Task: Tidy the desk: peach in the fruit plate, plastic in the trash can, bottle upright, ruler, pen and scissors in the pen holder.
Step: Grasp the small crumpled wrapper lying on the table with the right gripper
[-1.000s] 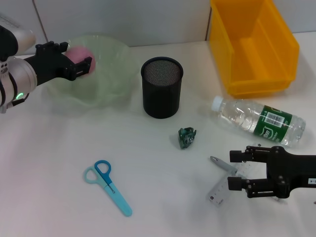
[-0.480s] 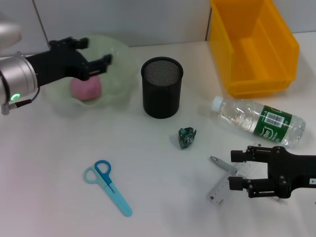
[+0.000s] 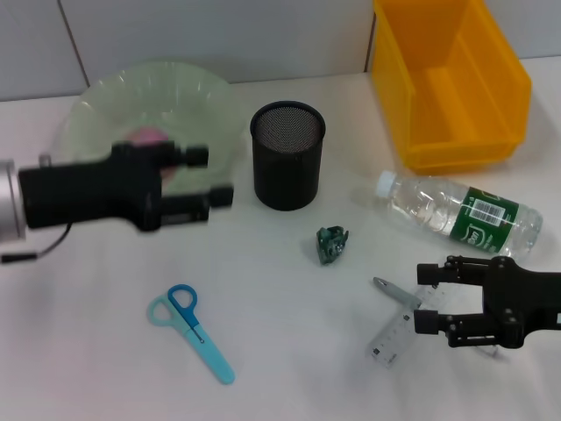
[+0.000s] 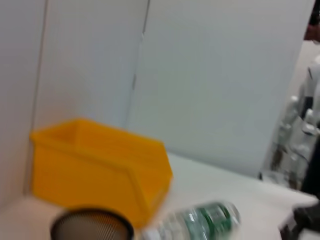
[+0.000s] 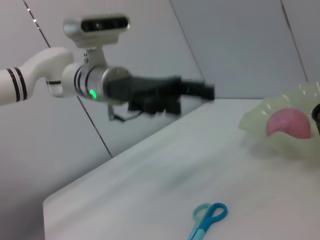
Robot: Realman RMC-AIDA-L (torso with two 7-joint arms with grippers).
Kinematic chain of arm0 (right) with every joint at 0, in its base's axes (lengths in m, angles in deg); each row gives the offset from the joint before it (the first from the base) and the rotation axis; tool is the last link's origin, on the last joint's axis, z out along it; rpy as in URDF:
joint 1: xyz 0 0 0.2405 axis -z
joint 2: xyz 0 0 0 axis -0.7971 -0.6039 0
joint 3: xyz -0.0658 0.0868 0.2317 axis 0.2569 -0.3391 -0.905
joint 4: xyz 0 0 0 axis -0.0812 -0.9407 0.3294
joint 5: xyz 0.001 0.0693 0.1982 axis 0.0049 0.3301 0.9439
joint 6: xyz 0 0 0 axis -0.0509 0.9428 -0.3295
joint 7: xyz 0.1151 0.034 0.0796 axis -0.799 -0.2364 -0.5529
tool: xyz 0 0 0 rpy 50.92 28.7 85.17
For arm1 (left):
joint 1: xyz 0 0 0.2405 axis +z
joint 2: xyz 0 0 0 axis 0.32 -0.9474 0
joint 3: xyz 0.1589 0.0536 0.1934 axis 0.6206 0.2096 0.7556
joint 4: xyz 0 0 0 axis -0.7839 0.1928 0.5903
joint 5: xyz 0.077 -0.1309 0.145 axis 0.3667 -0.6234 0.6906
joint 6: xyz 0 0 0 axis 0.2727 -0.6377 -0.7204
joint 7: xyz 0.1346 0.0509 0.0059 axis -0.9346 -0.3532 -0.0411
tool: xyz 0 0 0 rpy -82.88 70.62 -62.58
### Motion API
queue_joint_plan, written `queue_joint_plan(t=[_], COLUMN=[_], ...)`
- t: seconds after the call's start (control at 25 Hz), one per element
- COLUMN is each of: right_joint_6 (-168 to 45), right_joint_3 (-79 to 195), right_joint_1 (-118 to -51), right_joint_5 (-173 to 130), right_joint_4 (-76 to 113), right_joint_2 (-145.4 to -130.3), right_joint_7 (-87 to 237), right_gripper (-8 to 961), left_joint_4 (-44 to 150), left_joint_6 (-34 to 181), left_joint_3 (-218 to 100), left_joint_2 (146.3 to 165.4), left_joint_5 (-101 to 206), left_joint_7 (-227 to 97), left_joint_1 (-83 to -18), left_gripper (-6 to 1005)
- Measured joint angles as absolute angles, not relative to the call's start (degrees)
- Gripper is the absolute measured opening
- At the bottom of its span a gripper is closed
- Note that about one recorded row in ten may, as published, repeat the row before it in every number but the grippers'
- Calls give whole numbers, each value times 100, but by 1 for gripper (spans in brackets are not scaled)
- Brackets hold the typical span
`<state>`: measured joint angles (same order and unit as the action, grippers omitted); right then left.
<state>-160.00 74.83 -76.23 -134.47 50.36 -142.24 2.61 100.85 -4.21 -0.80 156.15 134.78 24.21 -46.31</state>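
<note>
The pink peach [image 3: 147, 135] [image 5: 288, 123] lies in the pale green fruit plate [image 3: 105, 110] [image 5: 255, 122] at the back left. My left gripper [image 3: 211, 176] [image 5: 197, 93] is open and holds nothing, hovering at the plate's front edge, left of the black mesh pen holder [image 3: 287, 154] [image 4: 92, 230]. A green plastic scrap [image 3: 332, 244] sits mid-table. The bottle [image 3: 460, 215] [image 4: 200, 222] lies on its side at the right. My right gripper [image 3: 430, 298] hovers open over the ruler [image 3: 392, 339] and pen [image 3: 396, 293]. Blue scissors [image 3: 189, 329] [image 5: 207, 221] lie front left.
A yellow bin [image 3: 449, 83] [image 4: 97, 165] stands at the back right, behind the bottle. A wall runs along the table's far edge.
My left gripper let go of the peach, which now rests in the plate, then swung forward and right, to the plate's front edge. The right gripper shifted slightly right.
</note>
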Motion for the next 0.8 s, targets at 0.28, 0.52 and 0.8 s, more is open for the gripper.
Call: queue_joint_plan(t=[0.28, 0.52, 0.8], right_joint_6=[-16000, -16000, -15983], right_joint_3=[7482, 7483, 7474], right_joint_1=[-7598, -7576, -7632], right_joint_5=[-13446, -13443, -13385], right_joint_4=[5041, 5030, 5238], right_joint_2=[-14194, -14153, -14165], right_joint_7=[249, 244, 232], right_gripper=[804, 804, 804], left_joint_4=[10027, 10014, 10007], left_joint_6=[-753, -499, -446], left_joint_3=[-87, -179, -216], left_joint_2=[15670, 15875, 15896], left_joint_5=[14460, 14775, 14766], left_joint_7=[2309, 1838, 1790], left_joint_1=[-4509, -4385, -4372], left_gripper=[731, 735, 795])
